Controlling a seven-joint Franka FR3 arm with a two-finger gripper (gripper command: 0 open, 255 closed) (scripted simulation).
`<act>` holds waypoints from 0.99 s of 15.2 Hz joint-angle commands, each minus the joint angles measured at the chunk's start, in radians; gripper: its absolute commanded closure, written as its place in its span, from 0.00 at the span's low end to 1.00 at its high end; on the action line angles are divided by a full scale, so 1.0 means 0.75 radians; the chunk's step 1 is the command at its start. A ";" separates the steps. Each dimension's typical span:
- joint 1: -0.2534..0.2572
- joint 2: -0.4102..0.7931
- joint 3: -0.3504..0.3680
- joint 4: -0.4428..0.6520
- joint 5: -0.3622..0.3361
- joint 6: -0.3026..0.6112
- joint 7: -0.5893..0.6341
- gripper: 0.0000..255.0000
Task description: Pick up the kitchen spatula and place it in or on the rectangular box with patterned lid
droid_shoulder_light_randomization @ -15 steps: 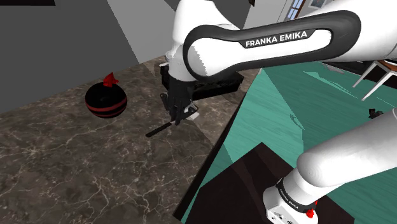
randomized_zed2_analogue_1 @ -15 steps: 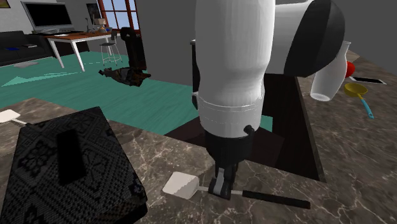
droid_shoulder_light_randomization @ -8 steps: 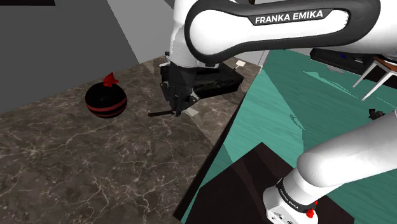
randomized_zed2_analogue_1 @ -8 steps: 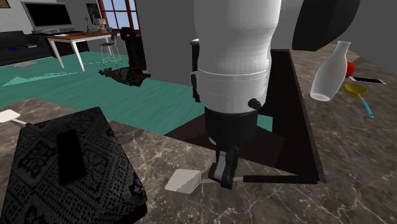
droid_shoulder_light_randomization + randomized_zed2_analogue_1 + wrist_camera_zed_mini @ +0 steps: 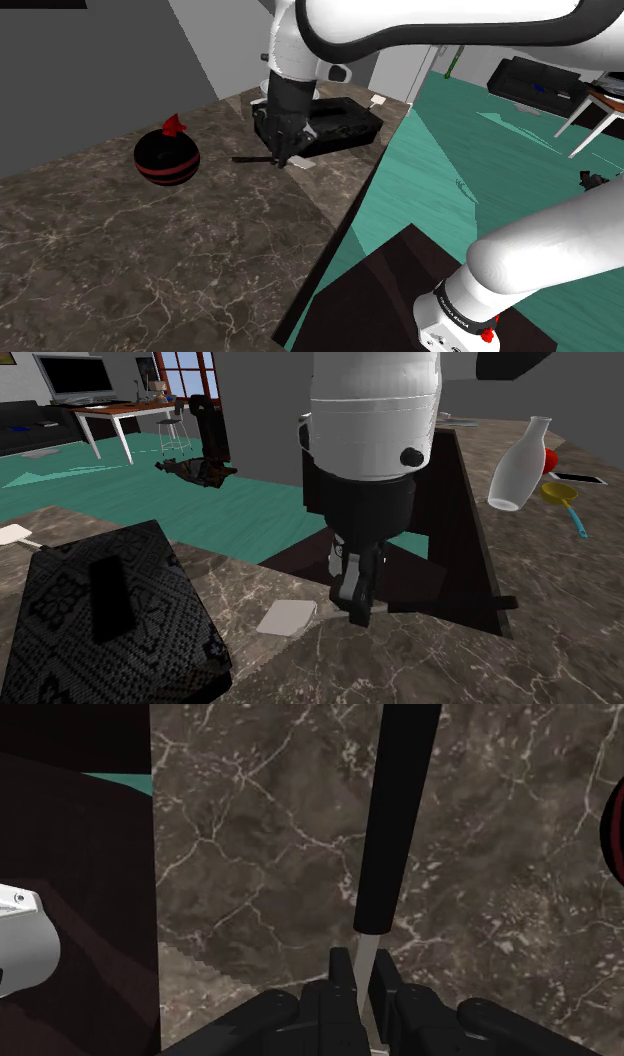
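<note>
The tabletop (image 5: 150,260) looks like dark brown marble, smooth and veined with pale cracks. The spatula (image 5: 395,814) has a matt black handle, a thin pale shank that seems to be metal and a plain white blade, and the claw (image 5: 361,962) is matt black too. The box (image 5: 100,612) is black with a lace-like pattern on its lid, and the ball (image 5: 166,158) is smooth black with red bands.

The shoulder camera looks down over the bench (image 5: 120,250) from beside the stand (image 5: 385,285); the second faces the arm (image 5: 375,402) closely; both show the claw (image 5: 284,160).
</note>
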 commanded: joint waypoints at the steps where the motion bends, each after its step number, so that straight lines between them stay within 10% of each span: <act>1: -0.001 -0.003 -0.006 0.037 -0.001 -0.040 0.004 1.00; 15: -0.070 0.055 -0.106 0.220 -0.066 -0.202 -0.110 1.00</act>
